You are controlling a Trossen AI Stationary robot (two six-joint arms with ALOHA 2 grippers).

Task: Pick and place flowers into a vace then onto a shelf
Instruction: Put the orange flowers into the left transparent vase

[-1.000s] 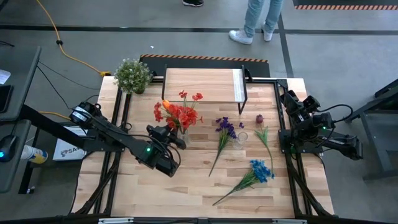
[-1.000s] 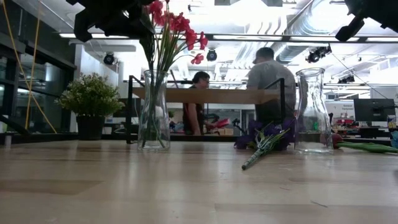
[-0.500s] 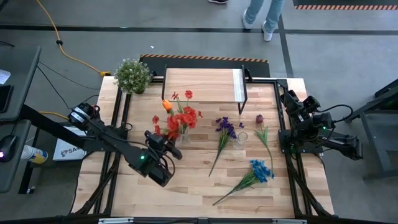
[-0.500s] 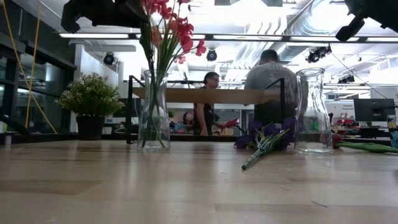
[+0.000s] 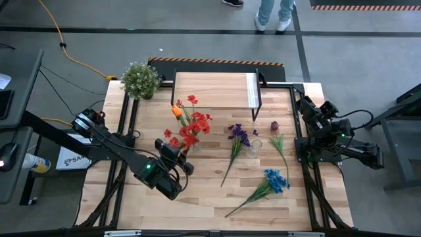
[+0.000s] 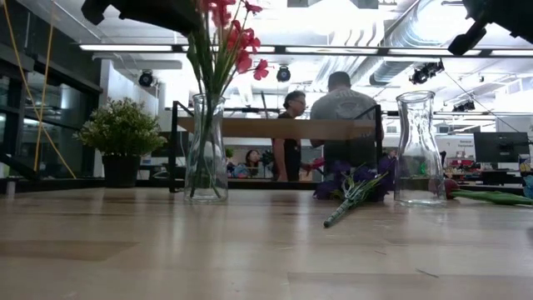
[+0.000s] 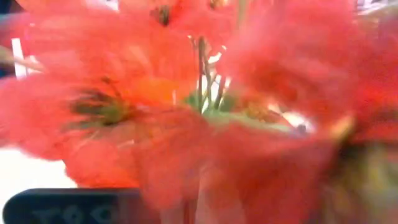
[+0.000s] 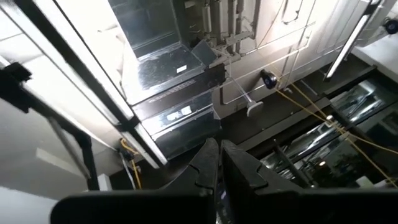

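Partway: red and orange flowers (image 5: pixel 187 125) standing in vase (image 6: pixel 206 148).
Left gripper (image 5: pixel 176 158) beside them, grip unclear; right gripper (image 8: pixel 219 163) parked, closed; three stems loose, shelf (image 5: pixel 214 90) bare.

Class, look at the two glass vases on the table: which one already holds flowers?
The vase nearer the potted plant holds the red flowers. The other vase, by the purple flowers, stands empty.

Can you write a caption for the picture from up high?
Left pincer beside red flowers standing in a vase, other flowers lying on the table.
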